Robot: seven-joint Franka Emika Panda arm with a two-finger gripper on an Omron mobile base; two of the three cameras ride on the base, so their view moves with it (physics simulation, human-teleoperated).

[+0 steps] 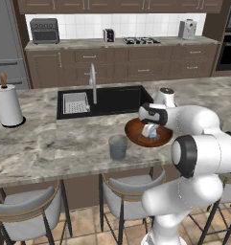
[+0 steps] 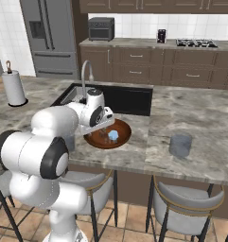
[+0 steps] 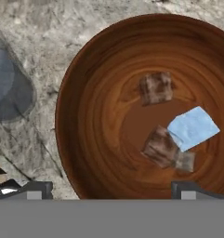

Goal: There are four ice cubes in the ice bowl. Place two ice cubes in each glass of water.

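The ice bowl [image 3: 85, 116] is a wide reddish-brown wooden bowl on the marble island. Several ice cubes lie in it: one pale blue cube [image 3: 193, 128] and clear ones [image 3: 156, 87] that take on the wood's colour. My gripper [image 3: 111, 190] hangs just over the bowl's near side, open, its fingertips [image 3: 34, 189] wide apart with nothing between them. From the base, the gripper [image 1: 149, 130] is above the bowl [image 1: 131, 130]. One glass of water [image 1: 118, 146] stands left of the bowl. Another glass [image 2: 180, 145] stands to its right. A glass [image 3: 6, 88] sits beside the bowl's rim.
A black sink [image 1: 112, 98] with a faucet [image 1: 92, 81] lies just behind the bowl. A paper-towel roll [image 1: 8, 104] stands at the far left of the island. Stools [image 1: 28, 215] line the near edge below the counter.
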